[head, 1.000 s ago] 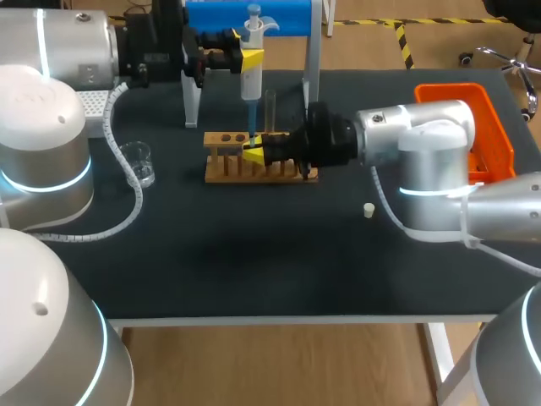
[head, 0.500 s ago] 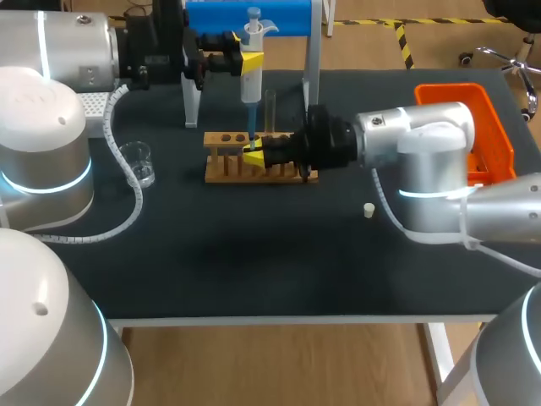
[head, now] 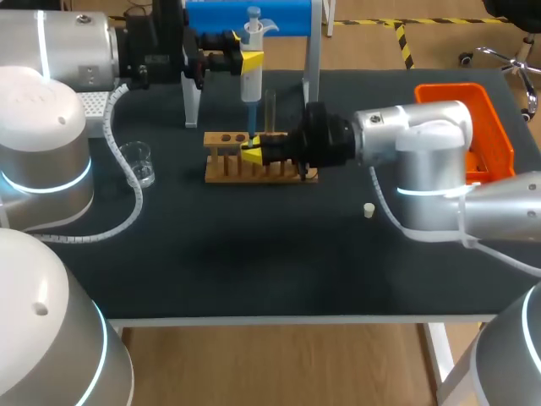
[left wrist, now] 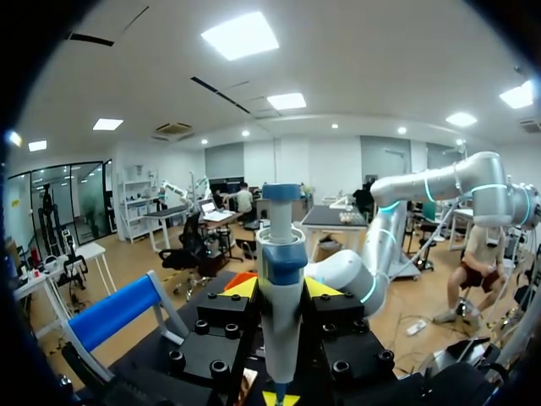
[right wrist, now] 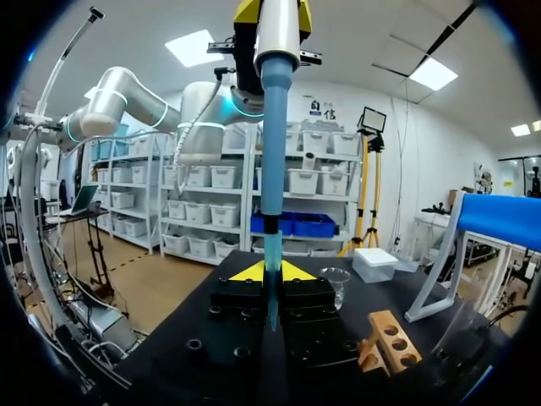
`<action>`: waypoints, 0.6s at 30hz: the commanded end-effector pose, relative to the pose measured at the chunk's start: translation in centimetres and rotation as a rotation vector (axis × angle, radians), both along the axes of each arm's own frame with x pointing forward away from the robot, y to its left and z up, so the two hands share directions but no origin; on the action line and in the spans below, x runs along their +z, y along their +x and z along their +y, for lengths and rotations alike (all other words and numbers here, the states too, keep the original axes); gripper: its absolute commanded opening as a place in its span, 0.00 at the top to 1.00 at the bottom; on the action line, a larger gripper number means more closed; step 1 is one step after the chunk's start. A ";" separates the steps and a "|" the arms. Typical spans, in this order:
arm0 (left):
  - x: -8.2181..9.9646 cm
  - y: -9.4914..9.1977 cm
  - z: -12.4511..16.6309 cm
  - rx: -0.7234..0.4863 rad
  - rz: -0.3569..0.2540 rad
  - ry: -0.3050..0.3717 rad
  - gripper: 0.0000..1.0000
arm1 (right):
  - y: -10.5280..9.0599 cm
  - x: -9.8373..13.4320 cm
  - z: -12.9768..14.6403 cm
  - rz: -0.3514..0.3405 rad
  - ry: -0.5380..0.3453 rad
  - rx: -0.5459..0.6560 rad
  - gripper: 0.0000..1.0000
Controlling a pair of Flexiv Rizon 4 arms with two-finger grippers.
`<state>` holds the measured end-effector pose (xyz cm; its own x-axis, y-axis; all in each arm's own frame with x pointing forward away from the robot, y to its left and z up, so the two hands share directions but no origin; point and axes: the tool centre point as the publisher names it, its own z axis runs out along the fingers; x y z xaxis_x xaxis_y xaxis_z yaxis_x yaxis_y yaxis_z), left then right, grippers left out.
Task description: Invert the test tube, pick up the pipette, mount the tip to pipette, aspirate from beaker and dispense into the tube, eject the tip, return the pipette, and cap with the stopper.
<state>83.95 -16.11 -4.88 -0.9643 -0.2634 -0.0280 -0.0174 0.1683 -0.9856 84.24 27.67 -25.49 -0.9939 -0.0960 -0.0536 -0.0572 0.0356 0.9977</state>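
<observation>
Dark table (head: 254,271). My left pincer (head: 250,60) is clamped on the pipette (head: 252,85), which stands upright over the wooden rack (head: 221,165) at the far middle. My right pincer (head: 252,152) sits at the rack and looks closed on the pipette's tip (right wrist: 270,262). The test tube (head: 270,108) stands in the rack just behind. The beaker (head: 139,162) is off left, and the stopper (head: 369,210) is right and nearer.

- The right arm (head: 414,135) lies low across the table (head: 254,271), from its right side to the wooden rack (head: 221,169), and bars the rack's right end.
- The pipette (head: 251,76) hangs straight over the rack and closes the way down from above.
- The legs of the blue stand (head: 211,15) rise just behind the rack.
- Bare tabletop lies between the rack and the beaker (head: 137,162).
- The table's front strip is open, apart from the small stopper (head: 368,210).
</observation>
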 end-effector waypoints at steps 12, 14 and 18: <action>-0.1 0.0 0.1 -0.002 0.000 0.000 1.00 | 0.0 -0.9 -0.1 0.010 -0.003 -0.008 1.00; -0.1 0.0 0.1 -0.002 0.000 0.000 1.00 | 0.1 -1.0 -0.1 0.012 -0.004 -0.009 1.00; -0.1 0.0 0.1 -0.002 0.000 0.000 1.00 | 0.1 -1.1 0.0 0.015 -0.005 -0.010 1.00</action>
